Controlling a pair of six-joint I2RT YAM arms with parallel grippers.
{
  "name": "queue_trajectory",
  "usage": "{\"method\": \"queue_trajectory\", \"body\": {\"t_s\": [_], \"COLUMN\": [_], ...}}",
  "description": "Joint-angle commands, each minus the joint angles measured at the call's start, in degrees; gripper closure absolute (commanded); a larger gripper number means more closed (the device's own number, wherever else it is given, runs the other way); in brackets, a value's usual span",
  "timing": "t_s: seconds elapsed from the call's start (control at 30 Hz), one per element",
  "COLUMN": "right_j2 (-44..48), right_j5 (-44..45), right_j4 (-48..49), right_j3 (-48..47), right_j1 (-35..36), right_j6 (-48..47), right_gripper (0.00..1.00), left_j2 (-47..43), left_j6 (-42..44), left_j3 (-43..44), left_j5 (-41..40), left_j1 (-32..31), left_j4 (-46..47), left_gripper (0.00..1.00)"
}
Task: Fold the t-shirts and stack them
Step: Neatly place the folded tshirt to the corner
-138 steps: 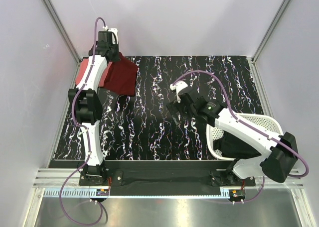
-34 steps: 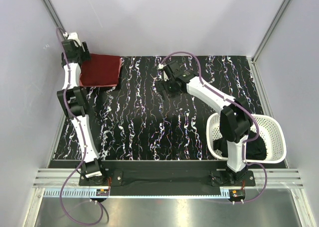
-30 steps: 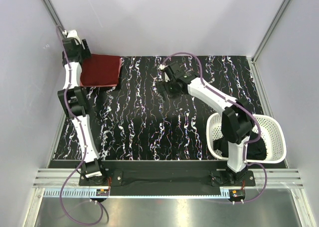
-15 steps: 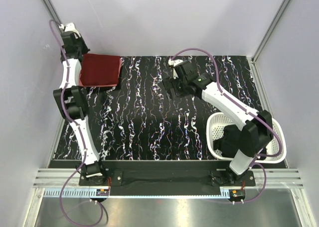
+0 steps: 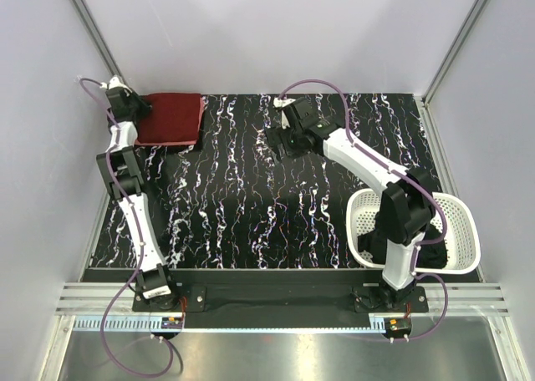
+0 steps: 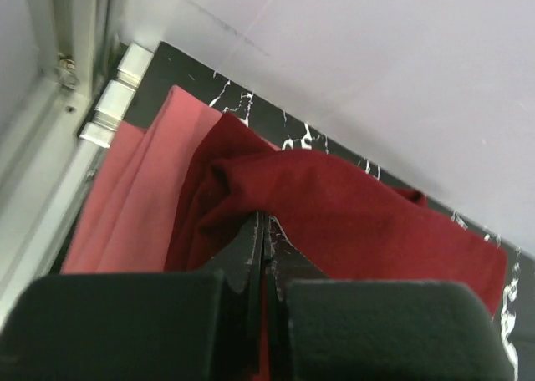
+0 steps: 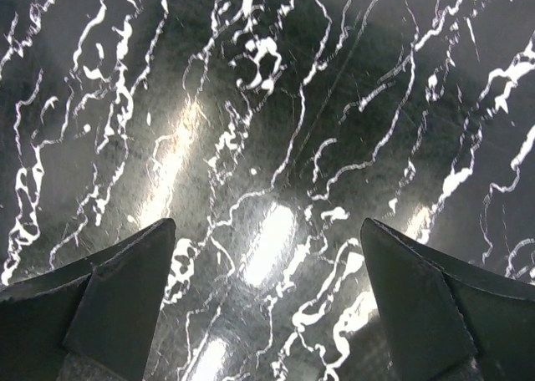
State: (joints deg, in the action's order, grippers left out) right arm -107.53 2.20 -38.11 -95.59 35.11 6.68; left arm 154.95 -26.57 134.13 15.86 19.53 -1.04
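Jaws of the left arm (image 5: 125, 189) are pressed together on a fold of the maroon t-shirt (image 5: 171, 118); in the left wrist view the dark cloth goes in between the two black fingers (image 6: 238, 268) right at their tips. Jaws of the right arm (image 5: 359, 155) are spread wide, with one finger (image 7: 109, 297) at each lower corner of the right wrist view and only bare marble pattern between them.

The counter (image 5: 251, 214) is black with white veins. The left arm reaches along the left side of the counter to its far left corner. The right arm stretches to the far middle part of the counter, where its jaws hang over the surface and hold nothing.

The white lattice basket (image 5: 458, 207) stands at the near right corner of the counter. The maroon t-shirt lies folded at the far left corner of the counter. The coral t-shirt (image 6: 134, 205) lies under it there and shows beside its left edge in the left wrist view. The black t-shirt (image 5: 435, 251) is inside the basket, partly hidden by the right arm.
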Motion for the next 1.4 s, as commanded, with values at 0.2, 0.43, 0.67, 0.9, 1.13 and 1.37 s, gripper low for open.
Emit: {"method": "queue_trajectory", "body": {"t_s": [0.2,0.43,0.67,0.9,1.13,1.37], "right_j2": [-4.7,-2.4,9.2,32.8,56.4,78.2], "right_j5": [-2.0,-1.0,4.6,1.2,-4.6,-7.8], "right_j4": [0.9,1.5,2.0,8.0,21.6,29.5], "right_j3": [-7.2,-5.4,6.3,27.0,54.2,74.2], "right_j1": [-0.7,-0.7,-1.5,-2.8,-3.0,-3.0], "right_j6": [1.7,4.0,6.8,14.4,27.1,42.4], "right_gripper": [0.00,0.00,0.00,0.00,0.00,0.00], "left_j2": [3.6,-6.0,-21.8,-45.2,-73.3,-104.4], "left_j6": [-8.3,-8.3,-12.9,-12.2,-16.7,-24.3], "left_j3": [8.4,0.4,-10.3,-34.7,-64.9,-98.4], "left_j5": [-2.0,-0.4,-0.6,2.6,3.4,-1.0], "left_j1": [2.1,1.0,-3.5,-16.0,-28.0,-41.5], "left_j4": [10.8,11.0,9.0,6.5,6.1,11.0], "left_gripper": [1.00,1.00,1.00,1.00,0.99,0.96]}}
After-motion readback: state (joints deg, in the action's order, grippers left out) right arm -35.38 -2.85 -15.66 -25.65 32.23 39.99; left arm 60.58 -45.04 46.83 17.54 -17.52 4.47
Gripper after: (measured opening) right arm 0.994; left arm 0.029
